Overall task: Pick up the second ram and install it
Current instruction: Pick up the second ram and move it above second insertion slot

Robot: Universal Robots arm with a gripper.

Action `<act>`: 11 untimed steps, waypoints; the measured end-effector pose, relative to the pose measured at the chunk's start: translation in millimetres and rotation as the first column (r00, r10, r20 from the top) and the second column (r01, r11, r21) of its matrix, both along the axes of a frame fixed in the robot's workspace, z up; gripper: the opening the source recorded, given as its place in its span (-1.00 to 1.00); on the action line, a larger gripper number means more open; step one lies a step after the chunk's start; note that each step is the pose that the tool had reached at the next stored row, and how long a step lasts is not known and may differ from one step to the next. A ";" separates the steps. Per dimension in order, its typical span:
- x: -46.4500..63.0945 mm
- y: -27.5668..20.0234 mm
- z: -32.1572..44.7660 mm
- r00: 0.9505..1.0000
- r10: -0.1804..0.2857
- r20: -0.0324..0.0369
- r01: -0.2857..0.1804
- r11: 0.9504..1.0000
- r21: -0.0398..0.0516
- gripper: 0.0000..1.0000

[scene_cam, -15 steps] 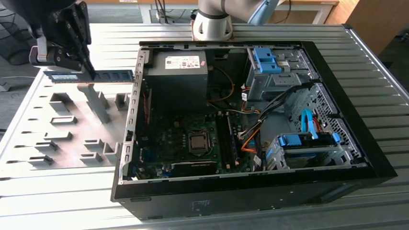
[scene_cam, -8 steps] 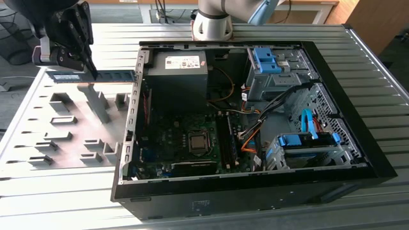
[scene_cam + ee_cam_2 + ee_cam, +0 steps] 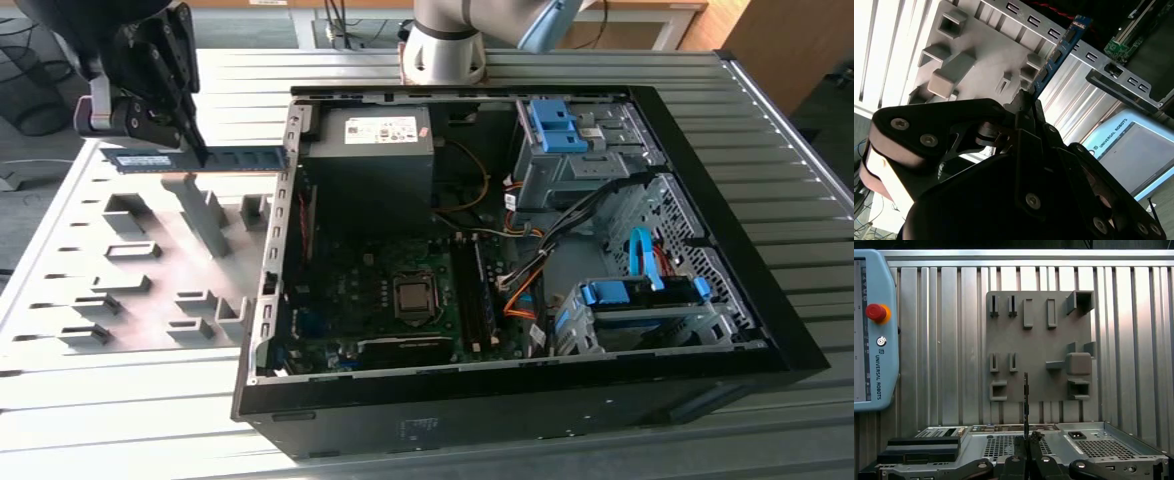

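Tool (image 3: 1026, 102) clamped on the second ram (image 3: 1059, 55), held over the grey fixture plate (image 3: 160, 265).
One stick is gripped near mid-length and kept level, probably so its contact edge stays free; it is seen at the exterior view's upper left, just beside the one open computer case (image 3: 467, 430) on the table (image 3: 134, 420).

Open air above grey plate (image 3: 180, 268), raised blocks (image 3: 130, 212) low beneath gripper (image 3: 196, 152) clamping memory stick (image 3: 247, 157), case wall (image 3: 283, 225) just beside stick's end, case top open, power supply (image 3: 367, 160) near memory slots (image 3: 475, 295), cables (image 3: 518, 280) just beside them.
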State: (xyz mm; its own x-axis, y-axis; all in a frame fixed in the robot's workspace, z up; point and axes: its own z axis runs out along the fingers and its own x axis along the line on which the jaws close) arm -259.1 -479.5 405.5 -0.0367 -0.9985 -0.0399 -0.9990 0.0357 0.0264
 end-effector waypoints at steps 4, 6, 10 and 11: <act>1.4 0.0 0.0 1.000 0.000 0.000 0.000 1.000 0.000 -0.73; 2.1 0.0 0.0 1.000 0.000 0.000 0.000 1.000 0.000 -0.73; 3.4 0.0 0.0 1.000 0.000 0.000 0.000 1.000 0.000 -0.73; 3.8 0.0 0.0 1.000 0.000 0.000 0.000 1.000 0.000 -0.73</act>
